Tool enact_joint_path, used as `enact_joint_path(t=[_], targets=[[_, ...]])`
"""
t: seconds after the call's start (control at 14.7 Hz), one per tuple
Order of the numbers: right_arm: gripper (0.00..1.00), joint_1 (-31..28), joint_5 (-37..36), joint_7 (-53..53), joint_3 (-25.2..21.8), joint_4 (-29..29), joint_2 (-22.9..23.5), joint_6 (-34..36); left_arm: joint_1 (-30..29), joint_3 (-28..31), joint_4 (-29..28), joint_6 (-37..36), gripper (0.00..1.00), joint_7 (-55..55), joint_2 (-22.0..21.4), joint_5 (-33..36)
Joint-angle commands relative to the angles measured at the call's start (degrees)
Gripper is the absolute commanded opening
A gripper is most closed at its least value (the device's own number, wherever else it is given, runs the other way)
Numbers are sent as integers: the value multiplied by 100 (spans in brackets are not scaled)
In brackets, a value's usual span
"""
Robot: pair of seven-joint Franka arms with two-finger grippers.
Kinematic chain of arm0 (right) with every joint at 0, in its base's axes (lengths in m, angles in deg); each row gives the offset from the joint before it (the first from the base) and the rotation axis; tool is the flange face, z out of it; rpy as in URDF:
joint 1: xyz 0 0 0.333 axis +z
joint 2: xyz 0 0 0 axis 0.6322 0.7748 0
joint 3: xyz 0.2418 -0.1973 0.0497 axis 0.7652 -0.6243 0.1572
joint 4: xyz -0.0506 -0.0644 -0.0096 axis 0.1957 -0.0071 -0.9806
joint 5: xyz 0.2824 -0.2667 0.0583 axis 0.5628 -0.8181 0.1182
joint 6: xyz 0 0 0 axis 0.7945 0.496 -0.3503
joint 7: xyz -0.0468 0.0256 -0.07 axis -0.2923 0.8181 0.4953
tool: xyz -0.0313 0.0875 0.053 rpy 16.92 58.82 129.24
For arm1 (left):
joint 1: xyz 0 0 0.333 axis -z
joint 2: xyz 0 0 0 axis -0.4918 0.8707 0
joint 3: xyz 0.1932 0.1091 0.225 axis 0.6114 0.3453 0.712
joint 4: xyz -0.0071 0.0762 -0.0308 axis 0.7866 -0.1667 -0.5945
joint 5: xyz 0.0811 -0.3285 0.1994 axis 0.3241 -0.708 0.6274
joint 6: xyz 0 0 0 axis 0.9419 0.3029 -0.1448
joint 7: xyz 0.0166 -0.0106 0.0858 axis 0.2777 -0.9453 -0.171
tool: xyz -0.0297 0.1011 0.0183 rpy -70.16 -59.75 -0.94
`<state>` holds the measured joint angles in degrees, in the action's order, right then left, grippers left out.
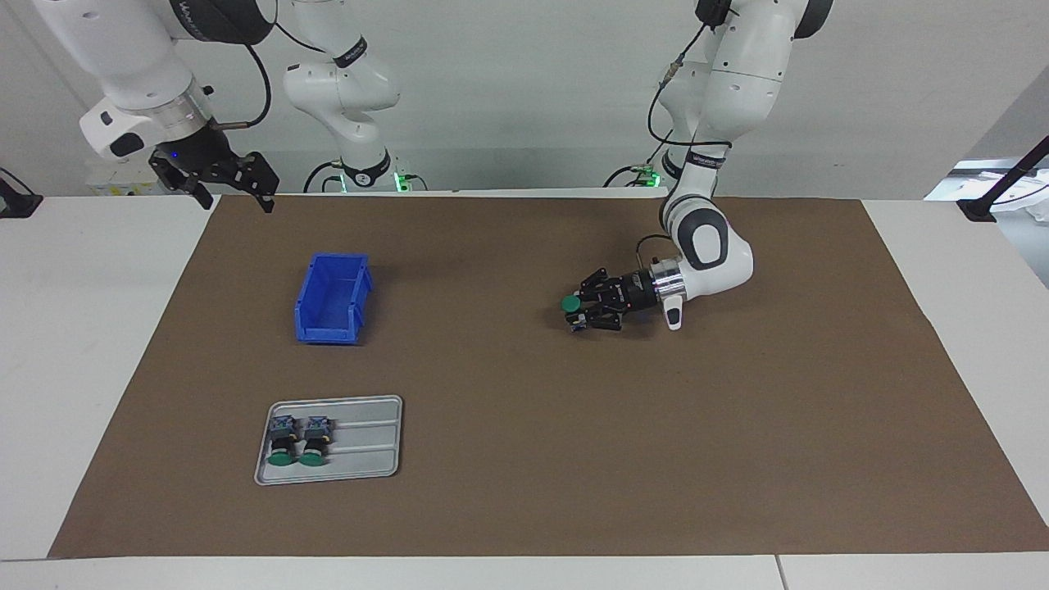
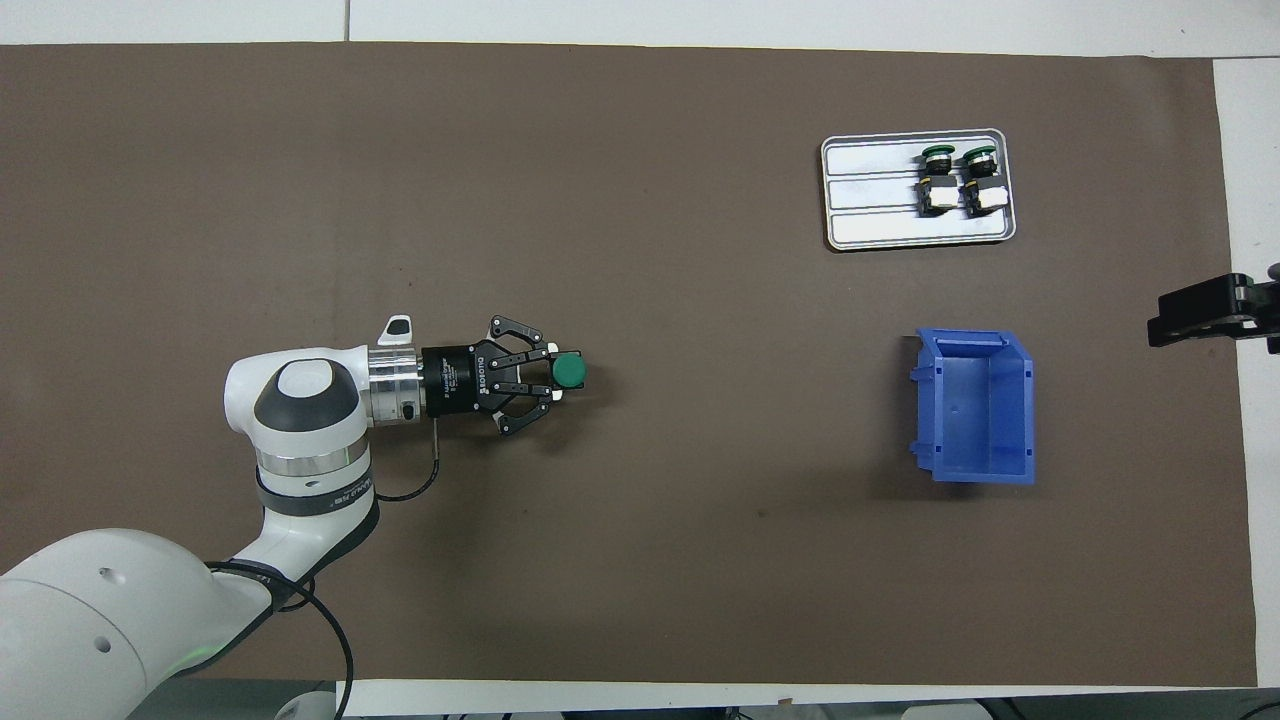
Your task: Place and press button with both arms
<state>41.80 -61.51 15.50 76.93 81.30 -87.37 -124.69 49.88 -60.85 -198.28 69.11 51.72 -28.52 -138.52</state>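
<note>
My left gripper [image 1: 580, 315] lies level and low over the brown mat, about mid-table, and is shut on a button [image 1: 571, 304] that stands upright with its green cap on top. It also shows in the overhead view, with the gripper [image 2: 553, 375] closed around the button [image 2: 570, 371]. I cannot tell whether the button's base touches the mat. My right gripper [image 1: 232, 195] hangs open and empty in the air over the mat's side edge, about midway along it; only its tip [image 2: 1200, 315] shows from above.
A grey tray [image 1: 369, 447] [image 2: 870, 200] holds two more green-capped buttons [image 1: 297, 442] [image 2: 957, 180] lying side by side. An empty blue bin [image 1: 332, 299] [image 2: 975, 405] stands nearer to the robots than the tray. The brown mat [image 1: 737, 451] covers the table.
</note>
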Motion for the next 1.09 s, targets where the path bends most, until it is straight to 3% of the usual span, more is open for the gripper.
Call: enact_joint_path(t=[0.0,0.68,0.75,0.89,1.02], targets=[[98,-39,34,-65,21,71,-53,17,-12,44,-110,15,28,-40,-70,-153],[98,-39,34,-65,21,71,-53,17,15,61,-110,68,43,39,-105,-126],[98,-39,34,-65,21,71,-53,17,23,61,-110,68,48,39,-105,-126],[98,-39,34,-65,21,71,-61,17,15,61,-110,33,98,57,-114,-65],[98,-39,34,-65,21,71,-53,17,41,70,-110,68,100,65,-157,-47]])
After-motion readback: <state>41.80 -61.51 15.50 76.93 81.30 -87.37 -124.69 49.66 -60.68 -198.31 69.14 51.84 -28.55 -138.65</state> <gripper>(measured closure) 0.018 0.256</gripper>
